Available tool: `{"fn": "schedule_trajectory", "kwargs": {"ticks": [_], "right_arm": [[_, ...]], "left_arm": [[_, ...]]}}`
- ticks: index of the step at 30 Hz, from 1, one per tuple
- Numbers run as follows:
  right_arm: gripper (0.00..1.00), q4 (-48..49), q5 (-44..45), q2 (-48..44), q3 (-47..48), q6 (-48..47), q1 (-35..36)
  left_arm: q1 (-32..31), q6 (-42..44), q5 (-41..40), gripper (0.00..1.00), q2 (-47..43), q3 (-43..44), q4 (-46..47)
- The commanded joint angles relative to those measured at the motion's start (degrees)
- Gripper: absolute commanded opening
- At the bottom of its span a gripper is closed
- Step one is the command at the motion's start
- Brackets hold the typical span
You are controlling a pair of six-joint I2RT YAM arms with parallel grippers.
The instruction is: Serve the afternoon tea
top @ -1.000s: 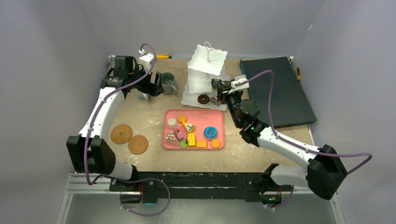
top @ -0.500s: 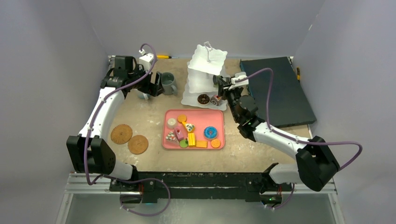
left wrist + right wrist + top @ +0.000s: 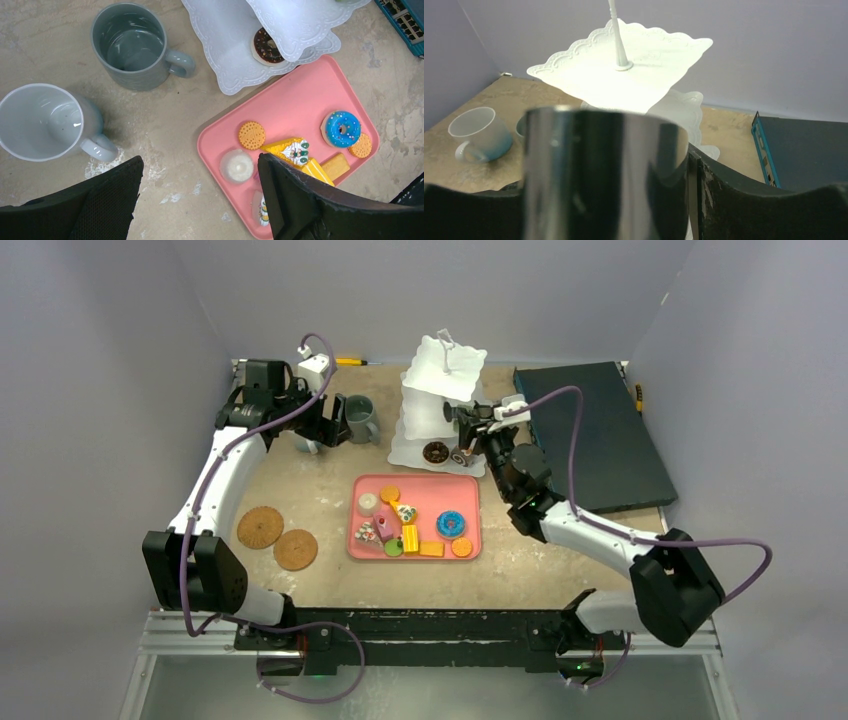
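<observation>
The white three-tier stand [image 3: 435, 390] stands at the back middle. A chocolate donut [image 3: 435, 451] and a small pastry [image 3: 460, 455] lie on its bottom tier. My right gripper [image 3: 478, 435] hangs just right of the middle tier, opening around a shiny metal cylinder [image 3: 599, 170] that fills the right wrist view. My left gripper [image 3: 325, 425] hovers open and empty above the grey mug [image 3: 131, 46] and the white mug [image 3: 42, 121]. Several pastries, among them a blue donut [image 3: 341, 128], lie on the pink tray [image 3: 440, 495]. Two cork coasters [image 3: 260, 527] [image 3: 296, 549] lie at the front left.
A dark blue flat box [image 3: 595, 435] fills the back right of the table. A yellow-handled tool [image 3: 352, 361] lies against the back wall. Grey walls close in the table on three sides.
My right arm has pushed slightly further in at the stand's middle tier, and its fingers have eased wider around the metal cylinder. The small pastry still rests on the bottom tier. The left arm has stayed still.
</observation>
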Motion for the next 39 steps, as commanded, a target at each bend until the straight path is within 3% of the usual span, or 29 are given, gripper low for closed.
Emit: {"fn": "schedule_trajectory", "kwargs": {"ticks": [1, 8, 14, 27, 39], "right_arm": [[0.64, 1.4, -1.1, -4.0, -0.2, 0.3, -0.3], [0.63, -6.6, -2.5, -12.3, -1.5, 2.6, 0.0], [0.61, -12.2, 4.3, -17.5, -8.5, 6.0, 7.4], [0.62, -17.6, 18.4, -17.5, -16.7, 19.8, 23.5], [0.67, -23.9, 24.8, -18.4, -18.2, 25.0, 27.7]], "left_arm": [[0.4, 0.1, 0.3, 0.84, -1.6, 1.5, 1.1], [0.4, 0.1, 0.3, 0.84, -1.8, 2.1, 0.5], [0.4, -0.1, 0.3, 0.84, -1.9, 1.9, 0.6], [0.5, 0.2, 0.0, 0.84, -2.4, 2.1, 0.1], [0.4, 0.1, 0.3, 0.84, -2.3, 2.3, 0.3]]}}
